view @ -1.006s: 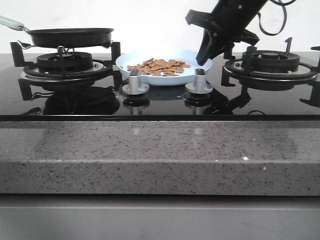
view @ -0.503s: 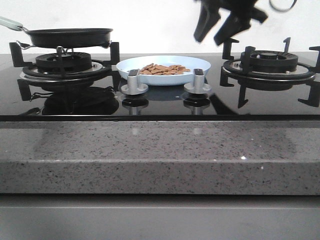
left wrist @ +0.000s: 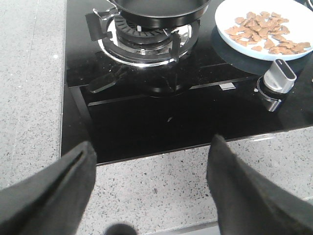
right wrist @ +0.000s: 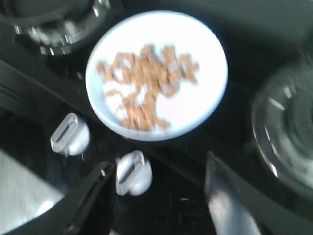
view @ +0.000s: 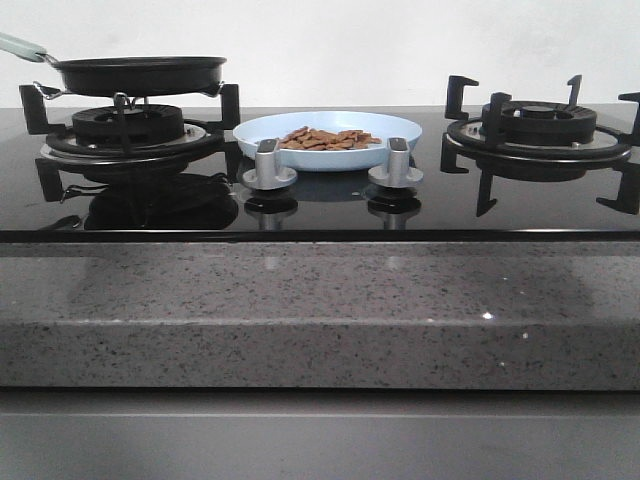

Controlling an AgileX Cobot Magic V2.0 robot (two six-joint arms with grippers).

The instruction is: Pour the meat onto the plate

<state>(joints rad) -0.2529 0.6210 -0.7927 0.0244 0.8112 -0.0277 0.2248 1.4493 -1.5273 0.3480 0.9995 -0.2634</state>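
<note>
The pale-blue plate [view: 328, 140] rests flat on the black glass hob between the two burners, and the orange-brown meat [view: 328, 138] lies piled on it. The right wrist view, blurred, looks down on the plate [right wrist: 195, 112] and the meat [right wrist: 146, 81]. My right gripper [right wrist: 159, 191] is open and empty, high above the knobs. My left gripper [left wrist: 152, 166] is open and empty over the speckled counter in front of the hob; its view catches the plate [left wrist: 225, 29] and meat [left wrist: 266, 32]. Neither gripper shows in the front view.
A black frying pan [view: 140, 74] with a pale-green handle [view: 20, 45] sits on the left burner [view: 125, 128]. The right burner [view: 540, 125] stands bare. Two silver knobs [view: 268, 170] [view: 396, 168] stand just in front of the plate. A grey stone counter edge [view: 320, 310] runs along the front.
The right arm, which held the plate's right rim a second ago, let go, rose and left the front view. The plate, tilted before, now sits level.
</note>
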